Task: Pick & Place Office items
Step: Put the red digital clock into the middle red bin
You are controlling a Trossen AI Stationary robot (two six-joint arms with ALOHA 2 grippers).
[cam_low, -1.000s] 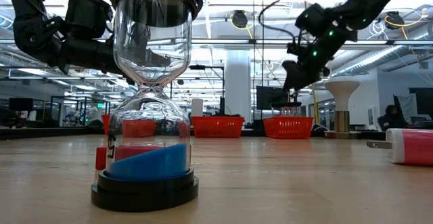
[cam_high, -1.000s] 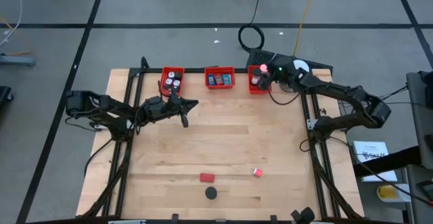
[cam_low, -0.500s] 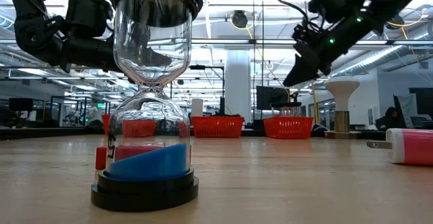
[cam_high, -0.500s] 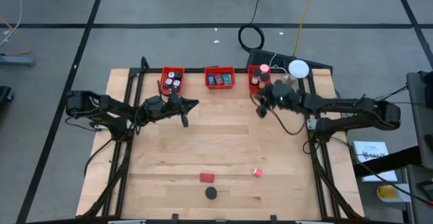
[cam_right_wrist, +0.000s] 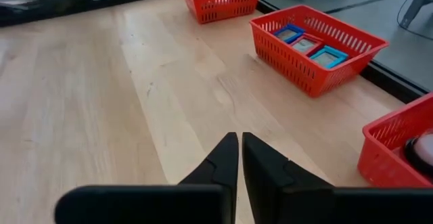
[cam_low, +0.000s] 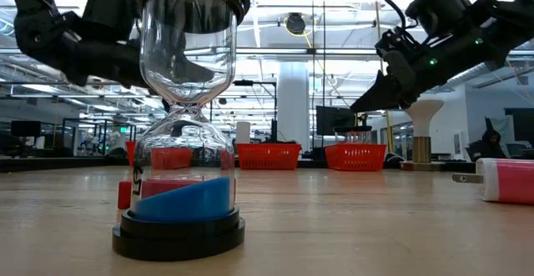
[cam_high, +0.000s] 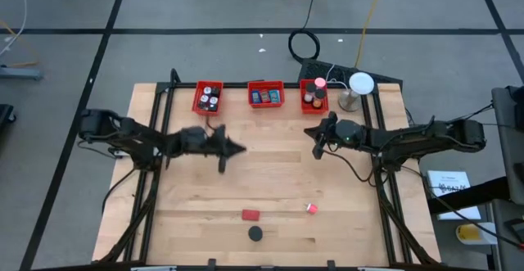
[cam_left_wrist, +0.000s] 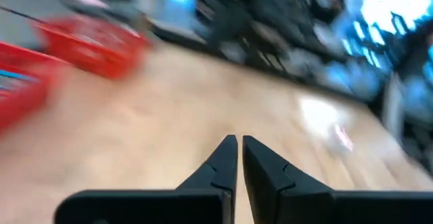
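Round black disc, red block, pale wood-grain table; red mesh bins

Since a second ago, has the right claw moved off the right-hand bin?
Yes. The right claw has pulled back from the right bin toward the table's middle.

Red block, black disc, pink bit lie loose on wood, well apart from both pincers; other bits sit in bins.

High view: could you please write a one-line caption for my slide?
Both arms hover over the table; three red bins hold sorted items, while a red block, black disc and pink bit remain.
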